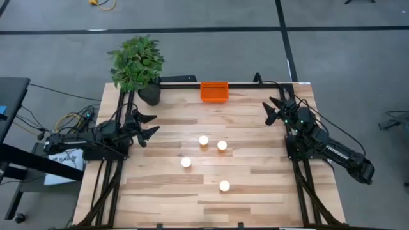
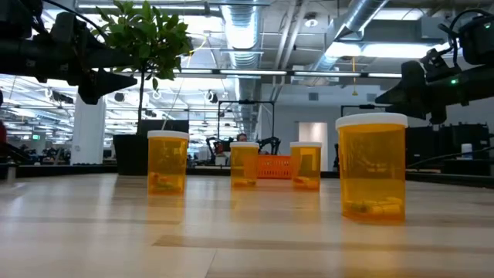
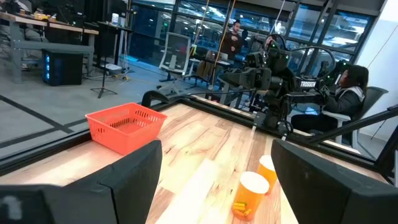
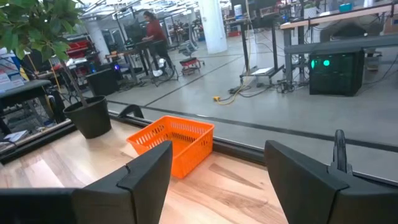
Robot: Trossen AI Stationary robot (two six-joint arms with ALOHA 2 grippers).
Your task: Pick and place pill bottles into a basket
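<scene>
Left gripper [image 1: 151,125], right gripper [image 1: 272,110] spread; translucent amber pill bottles [image 1: 204,141]; orange mesh basket [image 1: 215,91].

Light wooden desk [image 1: 255,191], leafy green plant [image 1: 136,61] in a black pot [image 1: 149,94] at its far left corner, grey floor [image 1: 358,57] around, yellow cable [image 1: 101,4] lying beyond

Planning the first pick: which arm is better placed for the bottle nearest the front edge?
Probably the right. That bottle stands right of the table's middle, somewhat nearer the open right gripper than the left gripper.
</scene>
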